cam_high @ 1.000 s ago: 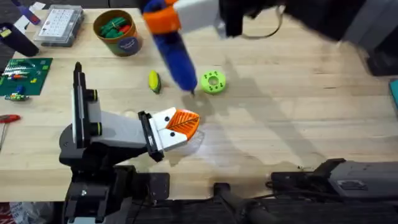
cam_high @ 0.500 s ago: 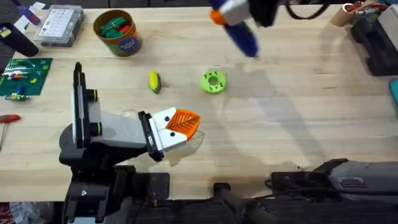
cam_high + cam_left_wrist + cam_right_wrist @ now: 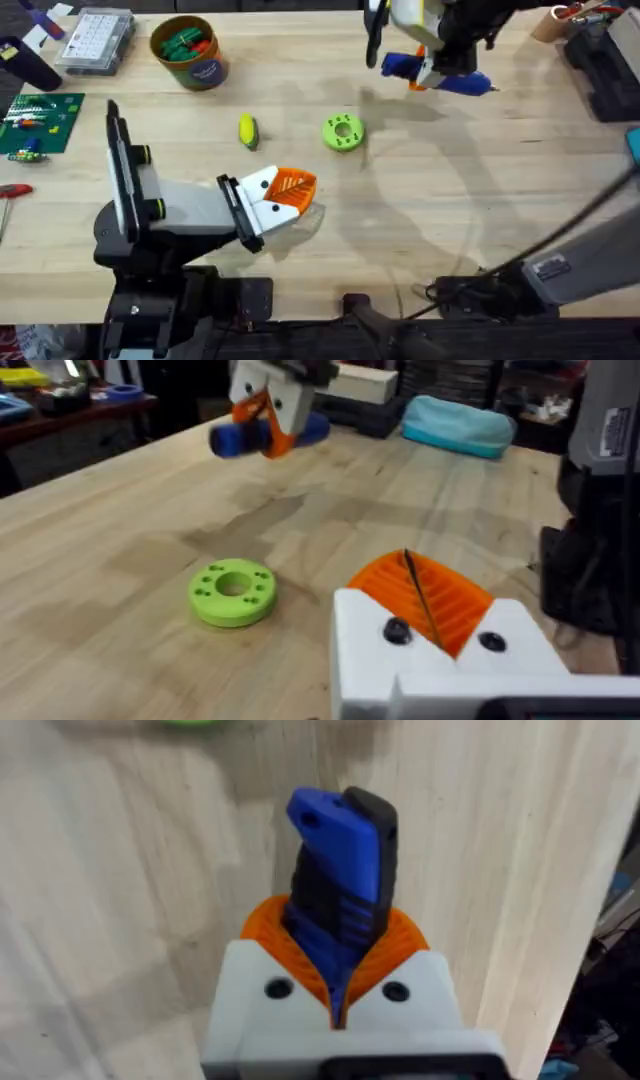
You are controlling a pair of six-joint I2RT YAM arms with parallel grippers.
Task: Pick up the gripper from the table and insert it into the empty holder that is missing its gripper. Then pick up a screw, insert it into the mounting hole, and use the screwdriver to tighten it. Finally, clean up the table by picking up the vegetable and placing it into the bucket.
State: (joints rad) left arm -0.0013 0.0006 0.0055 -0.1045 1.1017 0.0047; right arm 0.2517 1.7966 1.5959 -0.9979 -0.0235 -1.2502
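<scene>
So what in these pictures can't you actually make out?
- The screwdriver: in the overhead view the right claw and arm cover its middle; the thin metal tip is too blurred to see.
- The bucket: overhead, its label is too small to read.
- The red-handled tool: cut off by the overhead view's left edge.
- The left claw: in the left wrist view its body is cut off by the lower edge.

Workshop: circuit board (image 3: 38, 120), parts box (image 3: 95, 40)

Wide bare wood on the light wooden table (image 3: 480, 200) toward its right edge; mid-table, the small yellow toy vegetable (image 3: 247, 131) and flat green holed disc (image 3: 343, 132) stand well apart, passable between.
</scene>
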